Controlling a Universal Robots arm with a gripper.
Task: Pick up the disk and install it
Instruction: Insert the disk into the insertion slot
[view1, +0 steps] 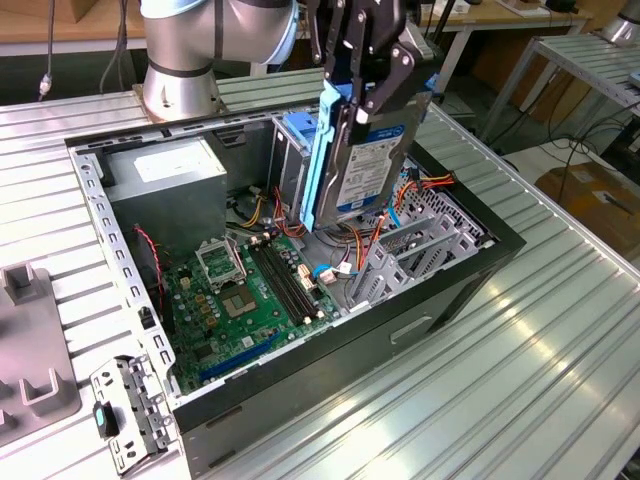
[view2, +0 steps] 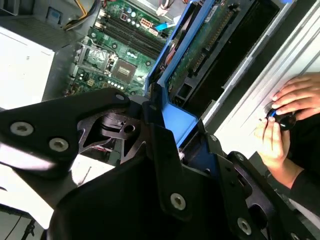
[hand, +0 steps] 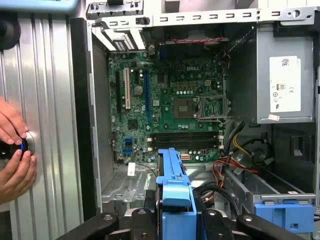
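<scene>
The disk (view1: 372, 150), a silver-grey hard drive with bright blue rails along its edges, hangs upright over the open computer case (view1: 480, 250). My gripper (view1: 365, 95) is shut on its upper end, black fingers (view1: 400, 65) pressing both sides. The disk's lower end is just above the cables beside the drive cage (view1: 290, 150). In both wrist views the blue rail (view2: 190, 40) (hand: 172, 175) runs out from between the gripper's fingers (view2: 165, 130) (hand: 172, 220) toward the green motherboard (hand: 170, 100).
A grey power supply (view1: 165, 170) fills the case's far corner, with red and orange cables (view1: 420, 185) near the disk. A person's hands (view2: 285, 110) (hand: 12, 150) rest on the ribbed table beside the case. A grey fixture (view1: 30, 340) and a metal bracket (view1: 125, 410) lie at the exterior view's left.
</scene>
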